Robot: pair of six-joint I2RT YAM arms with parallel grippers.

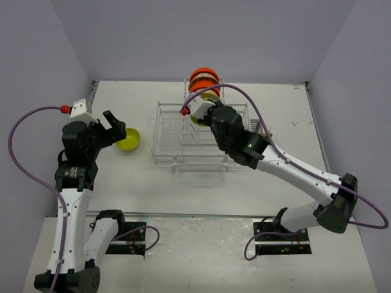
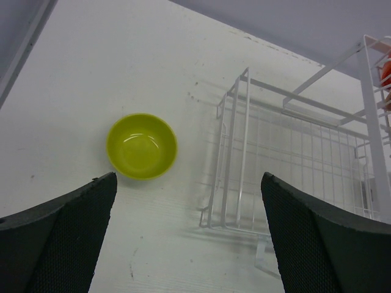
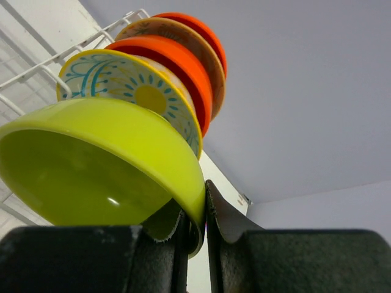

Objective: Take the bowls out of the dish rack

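The white wire dish rack [image 1: 177,137] stands mid-table; its taller slotted part at the back holds several upright bowls, orange-red ones [image 1: 203,78] on top. My right gripper [image 1: 204,113] reaches into that part and is shut on the rim of a lime-green bowl [image 3: 104,165]. Behind it in the right wrist view stand a cream patterned bowl [image 3: 131,85] and orange-red bowls [image 3: 177,61]. A second lime-green bowl [image 1: 129,140] sits upright on the table left of the rack, also in the left wrist view [image 2: 142,146]. My left gripper [image 1: 116,125] is open and empty above it.
The rack's low basket section [image 2: 293,152] shows no bowls in it. White walls enclose the table on the left, back and right. The table's near edge lies in front of the arm bases.
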